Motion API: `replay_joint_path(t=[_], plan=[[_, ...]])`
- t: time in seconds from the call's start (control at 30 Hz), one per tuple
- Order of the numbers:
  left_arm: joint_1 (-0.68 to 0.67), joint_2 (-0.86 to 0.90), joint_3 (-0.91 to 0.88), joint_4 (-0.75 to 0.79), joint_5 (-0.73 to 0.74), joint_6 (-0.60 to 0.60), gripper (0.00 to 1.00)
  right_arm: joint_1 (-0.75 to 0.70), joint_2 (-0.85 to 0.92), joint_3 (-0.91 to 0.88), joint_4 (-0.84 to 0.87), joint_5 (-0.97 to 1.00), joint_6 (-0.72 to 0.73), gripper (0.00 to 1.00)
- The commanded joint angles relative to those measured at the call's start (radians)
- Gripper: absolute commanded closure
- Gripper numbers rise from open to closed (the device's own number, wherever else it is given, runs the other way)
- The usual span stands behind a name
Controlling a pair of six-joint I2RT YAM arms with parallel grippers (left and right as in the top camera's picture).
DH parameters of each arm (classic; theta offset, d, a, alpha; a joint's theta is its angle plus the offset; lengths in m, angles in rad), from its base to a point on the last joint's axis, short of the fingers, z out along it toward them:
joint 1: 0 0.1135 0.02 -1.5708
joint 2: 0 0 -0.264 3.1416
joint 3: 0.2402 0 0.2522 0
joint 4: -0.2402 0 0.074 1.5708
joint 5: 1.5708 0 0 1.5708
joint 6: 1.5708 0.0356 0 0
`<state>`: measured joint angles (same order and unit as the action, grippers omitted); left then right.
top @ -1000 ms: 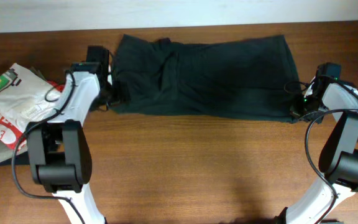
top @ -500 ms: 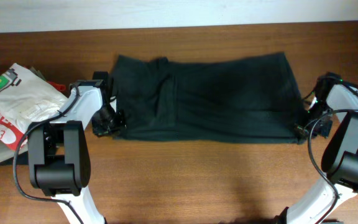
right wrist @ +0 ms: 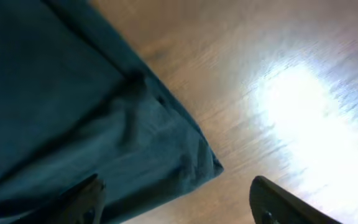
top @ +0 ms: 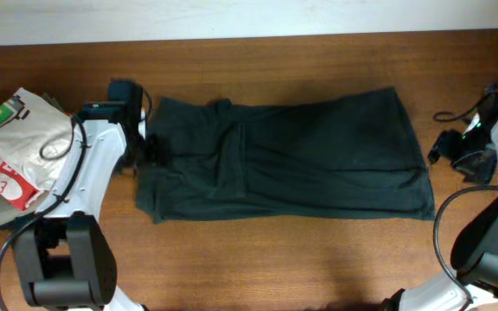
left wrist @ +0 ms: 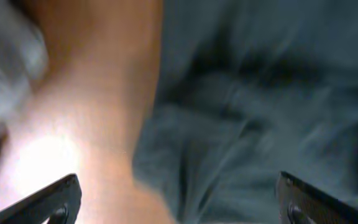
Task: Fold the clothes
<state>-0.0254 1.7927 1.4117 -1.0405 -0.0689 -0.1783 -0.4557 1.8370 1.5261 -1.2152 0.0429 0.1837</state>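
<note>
The T-shirt (top: 292, 160) lies spread flat near the counter's far edge. The left gripper (top: 151, 152) hangs over the shirt's left edge, jaws apart. The right gripper (top: 440, 147) is just beside its right edge, jaws apart and empty.

Overhead view: straight down on my brown wooden table (top: 258, 259). My wrist views: close, angled downward; left shares one edge of the dark green cotton T-shirt (top: 301, 164), right its opposite corner.
</note>
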Motion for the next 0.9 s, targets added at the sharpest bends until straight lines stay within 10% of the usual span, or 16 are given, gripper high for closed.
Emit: replay_joint_path(t=[0.0,0.47,0.6,0.7,0.87], plan=[[0.005,-0.018,0.053,0.242,0.049,0.128,0.01,0.006,-0.019,0.031,-0.009,-0.087,-0.068,0.22],[0.005,0.377,0.066,0.899,0.257,0.157,0.05,0.076,-0.018,0.03,0.008,-0.144,-0.076,0.22],[0.004,0.426,0.072,0.899,0.276,0.156,0.36,0.091,-0.018,0.03,0.018,-0.145,-0.075,0.26],[0.004,0.426,0.074,0.897,0.319,0.156,0.99,0.091,-0.017,0.03,0.026,-0.144,-0.075,0.4],[0.016,0.358,0.163,0.722,0.336,0.138,1.0,0.1,-0.005,0.03,0.168,-0.149,-0.127,0.67]])
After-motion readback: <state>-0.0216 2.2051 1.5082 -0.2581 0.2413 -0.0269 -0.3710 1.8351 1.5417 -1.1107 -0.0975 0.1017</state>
